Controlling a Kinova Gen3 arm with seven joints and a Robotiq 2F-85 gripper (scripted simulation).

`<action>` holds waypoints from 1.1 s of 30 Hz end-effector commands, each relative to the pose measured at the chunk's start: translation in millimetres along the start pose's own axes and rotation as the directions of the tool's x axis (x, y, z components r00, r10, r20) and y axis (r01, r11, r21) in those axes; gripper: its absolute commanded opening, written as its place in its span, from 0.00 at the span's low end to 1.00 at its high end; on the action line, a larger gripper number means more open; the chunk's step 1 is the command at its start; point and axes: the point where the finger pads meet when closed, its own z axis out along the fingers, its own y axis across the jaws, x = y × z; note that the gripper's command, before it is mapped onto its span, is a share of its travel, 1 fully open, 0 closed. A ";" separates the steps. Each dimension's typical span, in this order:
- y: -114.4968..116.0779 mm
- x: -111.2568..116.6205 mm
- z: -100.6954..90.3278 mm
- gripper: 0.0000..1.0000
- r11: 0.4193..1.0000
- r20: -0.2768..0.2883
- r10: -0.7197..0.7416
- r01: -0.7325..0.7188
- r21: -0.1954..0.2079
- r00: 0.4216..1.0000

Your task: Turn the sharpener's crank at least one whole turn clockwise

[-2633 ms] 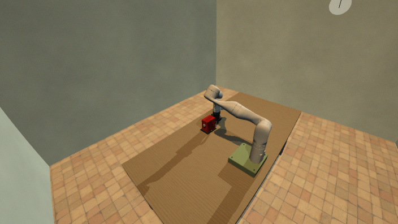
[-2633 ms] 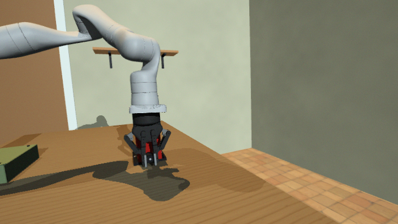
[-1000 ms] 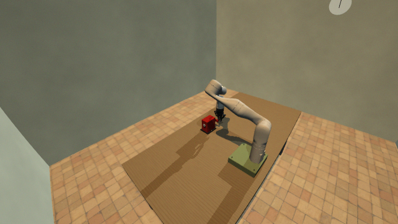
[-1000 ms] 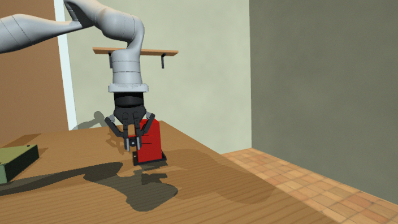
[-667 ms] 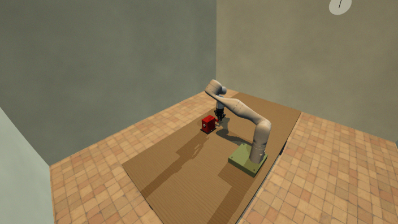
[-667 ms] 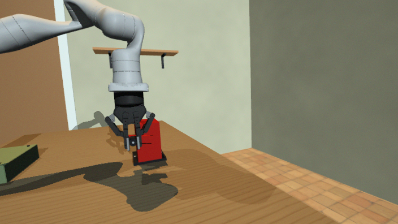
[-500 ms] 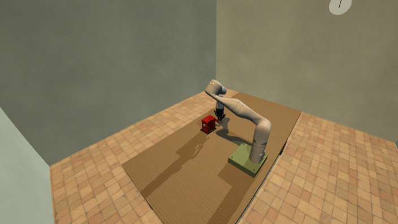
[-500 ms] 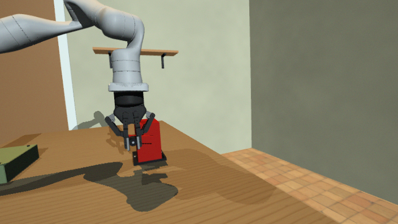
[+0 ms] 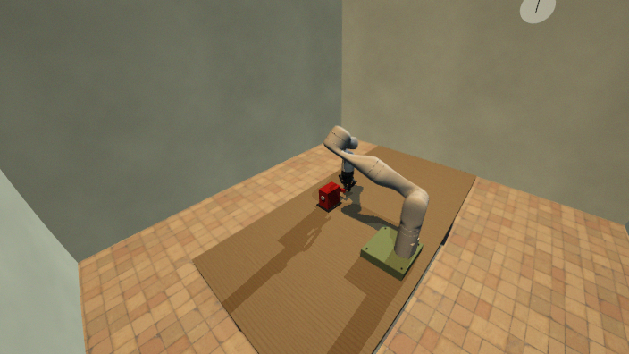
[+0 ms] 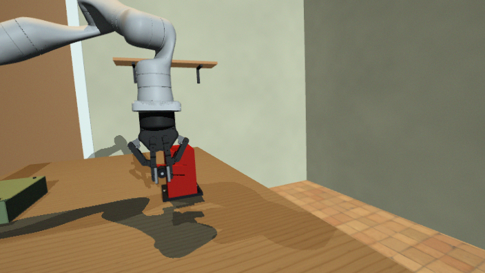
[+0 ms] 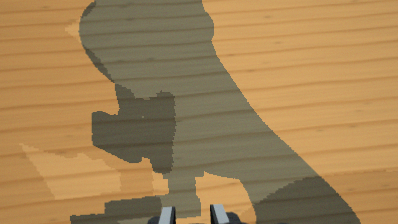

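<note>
The red pencil sharpener (image 9: 330,195) (image 10: 183,175) stands on its black base on the wooden table (image 10: 275,238). My gripper (image 10: 162,176) (image 9: 348,188) (image 11: 191,216) points straight down beside the sharpener's crank end. Its fingers are shut on the dark crank knob (image 10: 162,171), which sits to the left of the sharpener's body in the exterior view, at about mid height. In the wrist view only the two fingertips show at the bottom edge, over the table and the arm's shadow; the knob is hidden there.
The arm's green base plate (image 9: 389,252) (image 10: 17,196) sits on the table. A wooden wall shelf (image 10: 193,63) hangs behind the arm. Tiled floor (image 9: 536,268) surrounds the table.
</note>
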 end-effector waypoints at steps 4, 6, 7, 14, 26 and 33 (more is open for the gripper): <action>-4.1 0.5 -3.8 0.00 1.000 -0.005 -0.001 0.001 0.007 1.000; -4.1 0.5 -3.8 0.00 1.000 -0.005 -0.001 0.001 0.007 1.000; -4.1 0.5 -3.8 0.00 1.000 -0.005 -0.001 0.001 0.007 1.000; -4.1 0.4 -4.0 0.00 1.000 -0.005 -0.001 0.001 0.007 1.000; -6.4 -2.0 -13.5 0.00 1.000 0.002 -0.002 0.002 0.003 1.000; -14.9 -1.4 -26.6 0.00 1.000 0.003 0.001 -0.001 0.002 1.000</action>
